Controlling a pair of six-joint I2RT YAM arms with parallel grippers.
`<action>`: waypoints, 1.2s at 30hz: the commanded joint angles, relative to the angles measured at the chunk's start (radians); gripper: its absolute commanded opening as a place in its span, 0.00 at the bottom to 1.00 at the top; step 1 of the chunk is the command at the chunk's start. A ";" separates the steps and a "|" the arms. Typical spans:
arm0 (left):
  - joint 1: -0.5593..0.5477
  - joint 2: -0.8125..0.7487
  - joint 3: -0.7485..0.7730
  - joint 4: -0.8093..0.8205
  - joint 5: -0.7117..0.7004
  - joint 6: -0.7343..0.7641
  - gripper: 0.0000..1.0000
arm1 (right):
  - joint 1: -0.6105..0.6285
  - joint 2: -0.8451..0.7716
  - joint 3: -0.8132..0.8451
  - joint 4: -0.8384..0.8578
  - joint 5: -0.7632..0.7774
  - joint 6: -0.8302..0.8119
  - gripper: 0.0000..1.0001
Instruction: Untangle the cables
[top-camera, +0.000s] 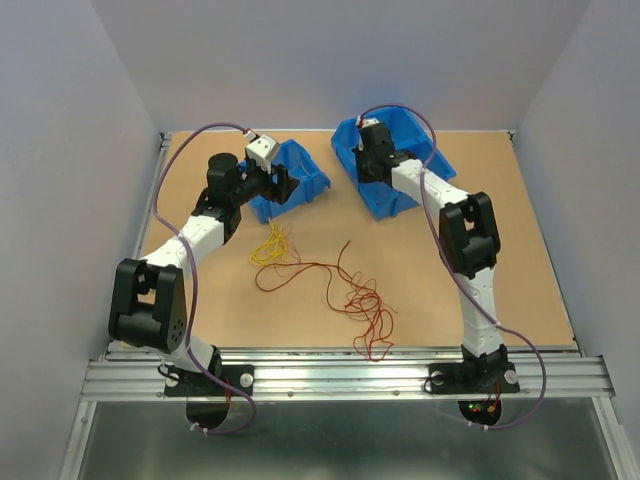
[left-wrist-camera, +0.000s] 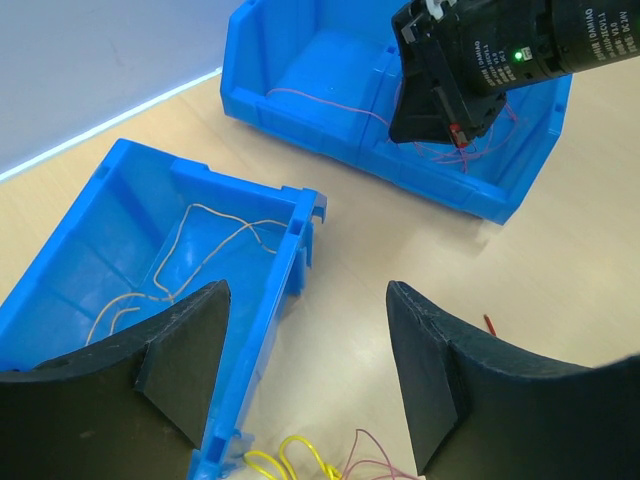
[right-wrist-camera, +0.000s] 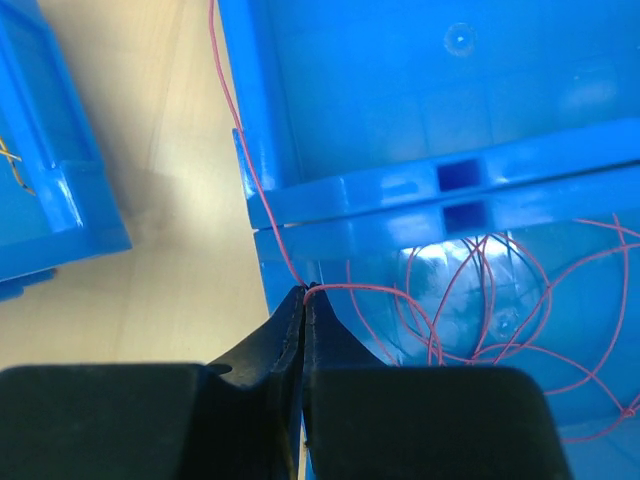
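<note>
A tangle of red and dark red cables (top-camera: 362, 305) lies on the table's middle front. A yellow cable (top-camera: 268, 248) lies beside it, also low in the left wrist view (left-wrist-camera: 290, 455). My left gripper (left-wrist-camera: 305, 375) is open and empty, above the right edge of the left blue bin (top-camera: 290, 180), which holds a pale cable (left-wrist-camera: 190, 255). My right gripper (right-wrist-camera: 304, 292) is shut on a thin red cable (right-wrist-camera: 250, 170) over one of the right blue bins (top-camera: 385, 165). Loops of red cable (right-wrist-camera: 500, 300) lie inside that bin.
The three blue bins (left-wrist-camera: 120, 250) (left-wrist-camera: 330, 90) stand at the back of the brown table (top-camera: 500, 270). Grey walls close the sides and back. A metal rail (top-camera: 350, 375) runs along the front edge.
</note>
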 joint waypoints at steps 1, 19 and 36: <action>0.002 -0.017 0.006 0.045 0.017 -0.005 0.74 | -0.021 -0.109 -0.053 0.017 0.051 0.026 0.00; 0.002 -0.042 -0.007 0.044 0.023 -0.005 0.74 | -0.104 -0.295 -0.303 0.195 -0.187 0.049 0.22; 0.003 -0.051 -0.010 0.047 0.011 0.002 0.74 | -0.054 -0.134 -0.179 0.212 -0.255 -0.032 0.53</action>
